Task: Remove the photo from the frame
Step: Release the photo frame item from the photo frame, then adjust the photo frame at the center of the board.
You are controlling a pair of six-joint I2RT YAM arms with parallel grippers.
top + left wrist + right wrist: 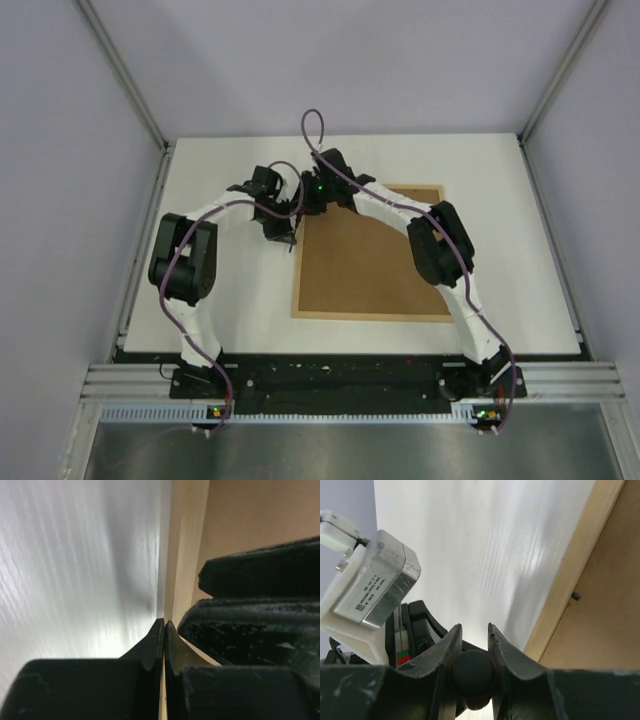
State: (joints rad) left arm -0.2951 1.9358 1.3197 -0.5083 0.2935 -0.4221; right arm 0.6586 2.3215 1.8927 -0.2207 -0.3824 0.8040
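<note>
Fingers (150, 645) of my left gripper (288, 232) are pressed together with no gap, and nothing shows between them. Their tips sit right at the outer edge of the frame (370, 316), where its pale wood rim meets the white tabletop (500, 170); I cannot tell whether they touch the rim. This is on the frame's left side, near its far left corner. In my left wrist view a black casing (260, 580) looms just right of those fingers, over the brown board (370, 265).

The frame lies flat, back up, about mid-tabletop, with the board filling it inside the rim. The photo does not show in any view.

My right arm (440, 250) reaches across the board from the near right to that same far left corner, and my right gripper (308, 203) hangs there just beside the left one. Its jaws stand narrowly apart. A dark round lump (472, 672) fills the gap low between them; I cannot tell what it is, or whether I am clamping it. Beyond the tips lies bare tabletop, with the rim running up the right of my right wrist view and a small dark tab (575, 596) on the board beside it. A white and silver box (375, 580) sits at the left of that view.
</note>
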